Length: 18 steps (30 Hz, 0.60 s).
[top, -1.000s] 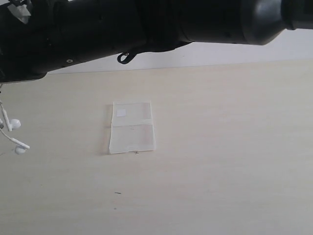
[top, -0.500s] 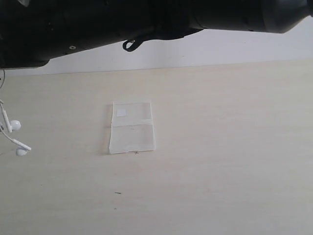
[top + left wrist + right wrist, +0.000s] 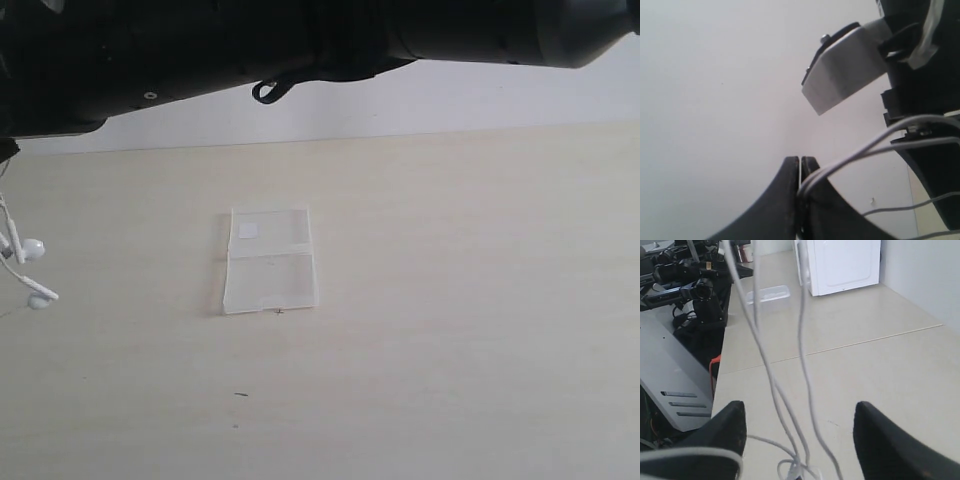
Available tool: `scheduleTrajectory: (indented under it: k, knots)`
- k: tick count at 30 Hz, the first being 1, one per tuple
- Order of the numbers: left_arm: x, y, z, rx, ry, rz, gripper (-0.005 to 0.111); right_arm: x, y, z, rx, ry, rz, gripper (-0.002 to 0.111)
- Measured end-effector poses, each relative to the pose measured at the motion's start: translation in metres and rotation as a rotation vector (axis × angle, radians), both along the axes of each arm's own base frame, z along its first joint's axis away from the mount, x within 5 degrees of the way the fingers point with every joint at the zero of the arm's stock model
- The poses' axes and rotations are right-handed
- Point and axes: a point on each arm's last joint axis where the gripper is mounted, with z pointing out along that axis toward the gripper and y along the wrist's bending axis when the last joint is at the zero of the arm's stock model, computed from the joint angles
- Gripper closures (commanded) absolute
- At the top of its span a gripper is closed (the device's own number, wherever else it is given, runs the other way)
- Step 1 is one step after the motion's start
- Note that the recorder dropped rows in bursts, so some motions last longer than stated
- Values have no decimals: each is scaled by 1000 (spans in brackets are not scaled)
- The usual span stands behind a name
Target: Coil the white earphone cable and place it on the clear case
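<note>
The white earphone cable (image 3: pixel 867 148) runs as two strands out of my left gripper (image 3: pixel 800 161), which is shut on it up in the air. In the exterior view its two earbuds (image 3: pixel 33 250) dangle at the far left edge, just above the table. More strands of the cable (image 3: pixel 802 365) hang between the fingers of my right gripper (image 3: pixel 800 412), which is open and holds none of them; one strand lies over one finger (image 3: pixel 715 440). The clear case (image 3: pixel 268 260) lies flat and open on the table, sticker half farther away, with nothing on it. It also shows far off in the right wrist view (image 3: pixel 768 293).
One black arm stretches across the top of the exterior view. A metal bracket of the other arm (image 3: pixel 842 70) is close to my left gripper. A white cabinet (image 3: pixel 842 262) and grey equipment (image 3: pixel 670 365) stand beyond the light table (image 3: pixel 450 330).
The black arm overhead has shifted slightly to the right. The hanging earbuds have swung and risen a little. The clear case has not moved.
</note>
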Motion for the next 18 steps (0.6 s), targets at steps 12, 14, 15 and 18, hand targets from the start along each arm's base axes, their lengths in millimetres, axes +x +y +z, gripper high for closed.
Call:
scheduleTrajectory:
  k: [12, 14, 15, 18]
  knots:
    - [0, 0, 0, 0, 0, 0, 107, 5, 0, 0, -1, -17, -58, 63]
    - [0, 0, 0, 0, 0, 0, 107, 6, 0, -2, -4, -14, -58, 63]
    - [0, 0, 0, 0, 0, 0, 107, 6, 1, -3, -6, -13, -58, 63]
    - [0, 0, 0, 0, 0, 0, 107, 8, 2, -7, -12, -8, -59, 63]
